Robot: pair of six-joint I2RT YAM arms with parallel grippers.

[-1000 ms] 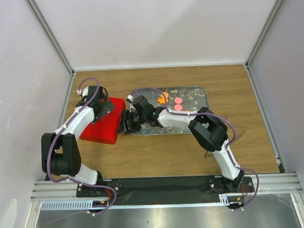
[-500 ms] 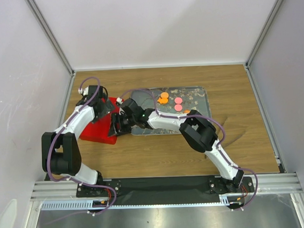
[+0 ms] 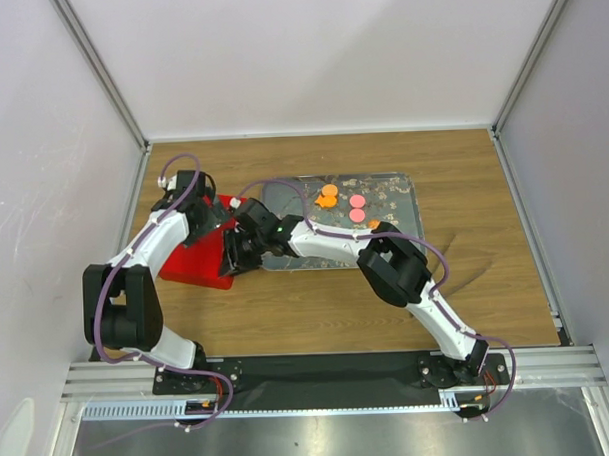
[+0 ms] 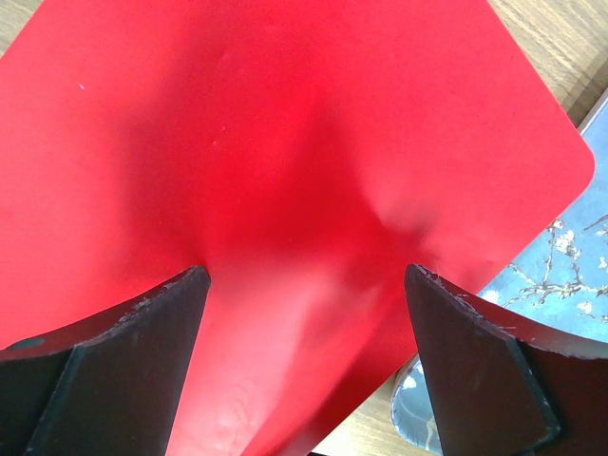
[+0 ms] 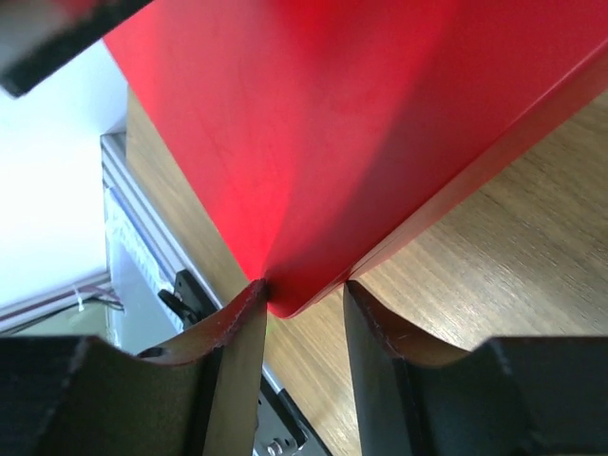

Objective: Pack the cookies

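Several cookies (image 3: 327, 196), orange and pink, were seen lying flat near the upper middle of the top view, on the floral-patterned tray (image 3: 398, 185), well apart from both grippers. The left gripper (image 4: 304, 275) was held spread wide over the red lid (image 4: 285, 123), with nothing gripped. The right gripper (image 5: 304, 290) was closed onto a corner of that lid, just left of the tray on the wooden table (image 3: 287, 309). The cookies were judged light, thin, stiff and probably brittle, and apt to slide on the glossy tray. A hold across opposite edges of a single piece, with gentle pressure, was judged best, since little height was offered above the tray.
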